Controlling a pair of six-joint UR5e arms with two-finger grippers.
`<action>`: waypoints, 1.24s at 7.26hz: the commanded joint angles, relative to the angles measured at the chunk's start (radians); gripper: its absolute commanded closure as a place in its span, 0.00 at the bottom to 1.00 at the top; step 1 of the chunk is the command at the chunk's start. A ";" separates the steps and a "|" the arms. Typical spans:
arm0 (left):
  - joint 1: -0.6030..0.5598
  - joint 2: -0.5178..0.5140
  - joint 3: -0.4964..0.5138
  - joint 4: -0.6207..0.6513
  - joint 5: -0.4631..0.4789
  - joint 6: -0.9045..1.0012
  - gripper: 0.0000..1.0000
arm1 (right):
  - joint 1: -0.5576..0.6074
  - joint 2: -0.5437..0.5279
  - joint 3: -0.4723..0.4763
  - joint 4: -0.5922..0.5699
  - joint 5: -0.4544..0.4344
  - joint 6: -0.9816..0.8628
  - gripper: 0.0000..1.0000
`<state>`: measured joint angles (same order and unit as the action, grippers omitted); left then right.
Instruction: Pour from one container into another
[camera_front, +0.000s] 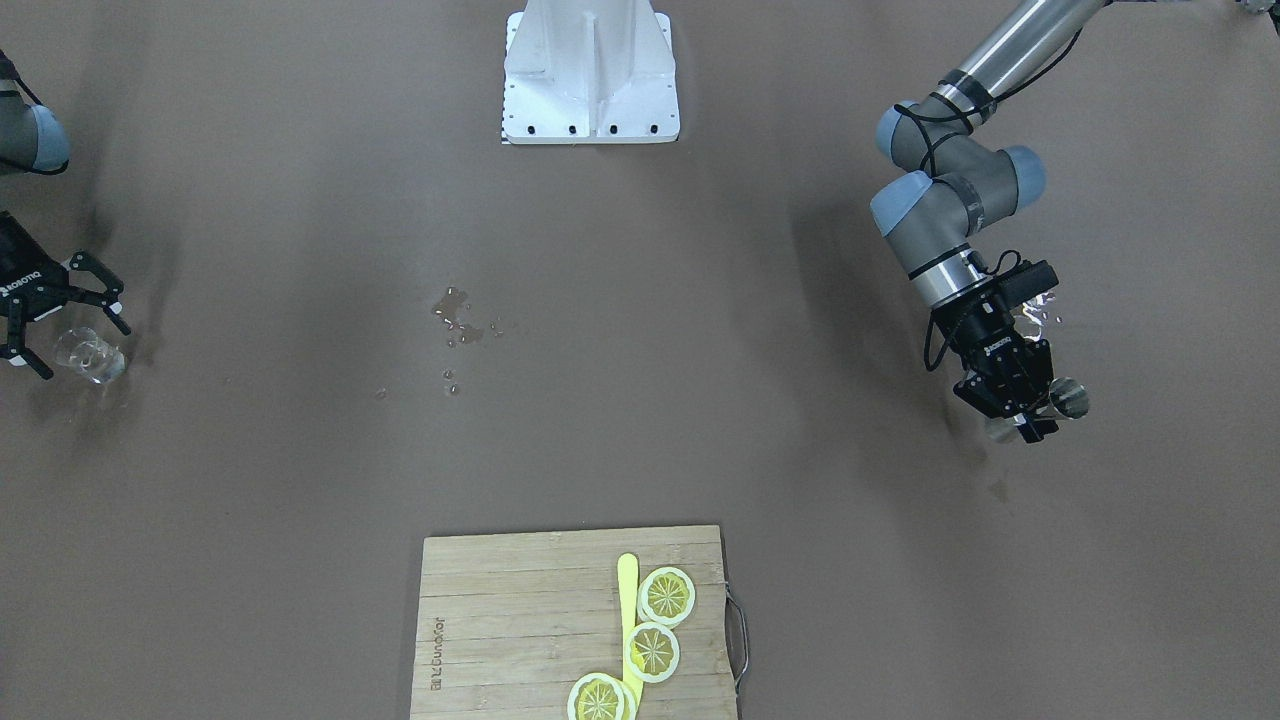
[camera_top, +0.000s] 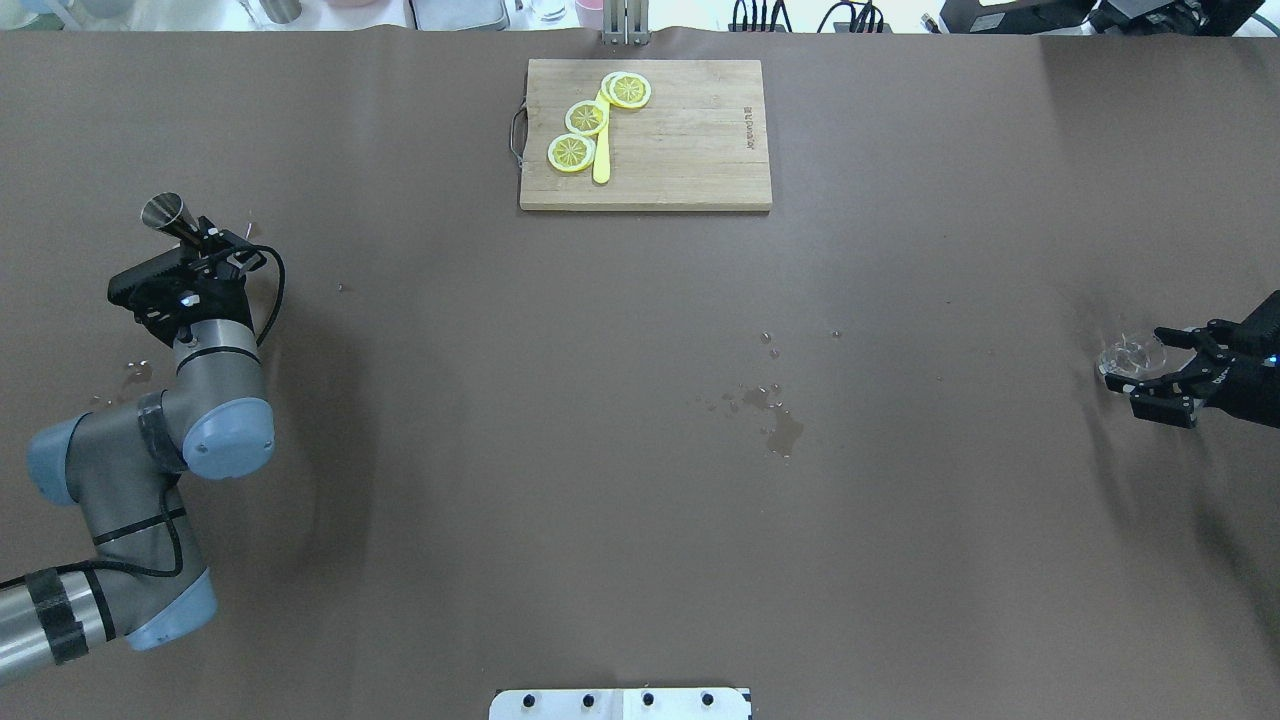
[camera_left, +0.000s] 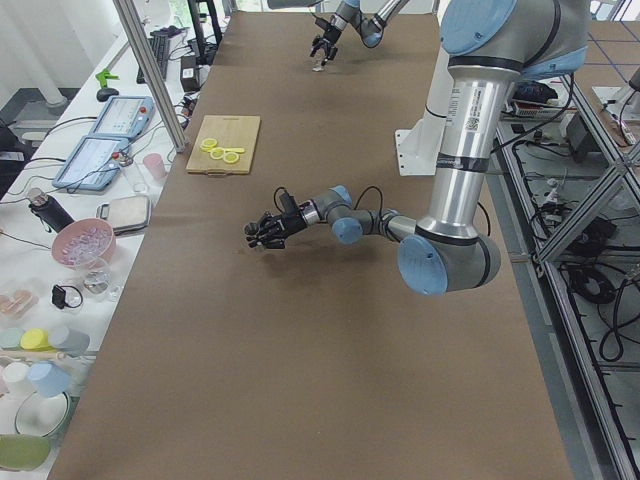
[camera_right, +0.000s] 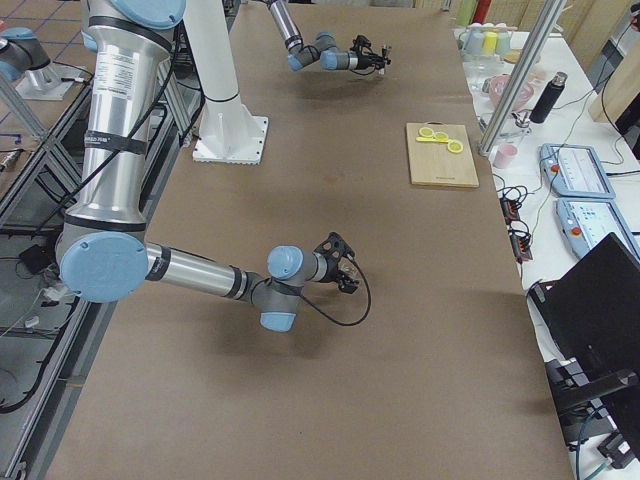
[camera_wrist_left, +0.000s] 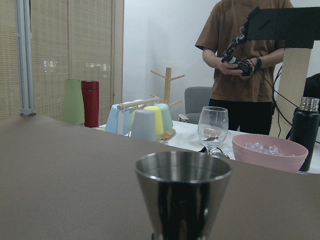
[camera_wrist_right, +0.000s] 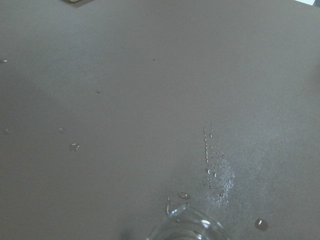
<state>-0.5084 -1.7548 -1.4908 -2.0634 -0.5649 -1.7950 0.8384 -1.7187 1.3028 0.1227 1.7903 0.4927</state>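
Two containers are at opposite ends of the counter (camera_top: 640, 500), one at each arm. The left fingers (camera_front: 1032, 427) are clamped on a steel jigger (camera_top: 162, 212), gripping its narrow lower part. In the left wrist view the jigger (camera_wrist_left: 182, 192) has its wide mouth up; whether anything is in it cannot be told. It is held near the counter's left end, far from the other vessel.

The right fingers (camera_top: 1160, 408) are spread apart, low at the counter's right end, with a clear glass (camera_top: 1130, 357) standing at their tips. Whether either finger touches the glass cannot be told. The right wrist view catches only the glass rim (camera_wrist_right: 187, 227) at its bottom edge, with fine droplets (camera_wrist_right: 215, 172) on the counter just beyond it.

More spilled drops (camera_top: 775, 420) lie near the counter's middle, well apart from both arms. At the far edge, opposite the robot's white base (camera_front: 590, 70), is a wooden board (camera_top: 690, 150) with three lemon slices (camera_top: 571, 152) and a yellow strip (camera_top: 601, 160) that touches them.

Beyond the counter, the left wrist view shows a wine glass (camera_wrist_left: 212, 127), a pink bowl (camera_wrist_left: 270, 155) of ice, a black bottle (camera_wrist_left: 306, 132), pastel cups (camera_wrist_left: 145, 122) on a rack and a person (camera_wrist_left: 240, 55) holding a controller.
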 joint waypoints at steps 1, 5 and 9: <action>0.001 0.058 -0.115 -0.001 0.000 0.000 1.00 | -0.013 0.007 -0.026 0.040 -0.014 -0.002 0.00; 0.101 0.139 -0.265 -0.014 0.032 0.031 1.00 | -0.015 0.022 -0.073 0.075 -0.009 0.000 0.00; 0.172 0.132 -0.324 -0.044 0.073 0.173 1.00 | -0.015 0.036 -0.091 0.077 -0.009 0.000 0.23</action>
<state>-0.3457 -1.6202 -1.8008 -2.1040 -0.4924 -1.6909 0.8238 -1.6872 1.2181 0.1989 1.7813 0.4907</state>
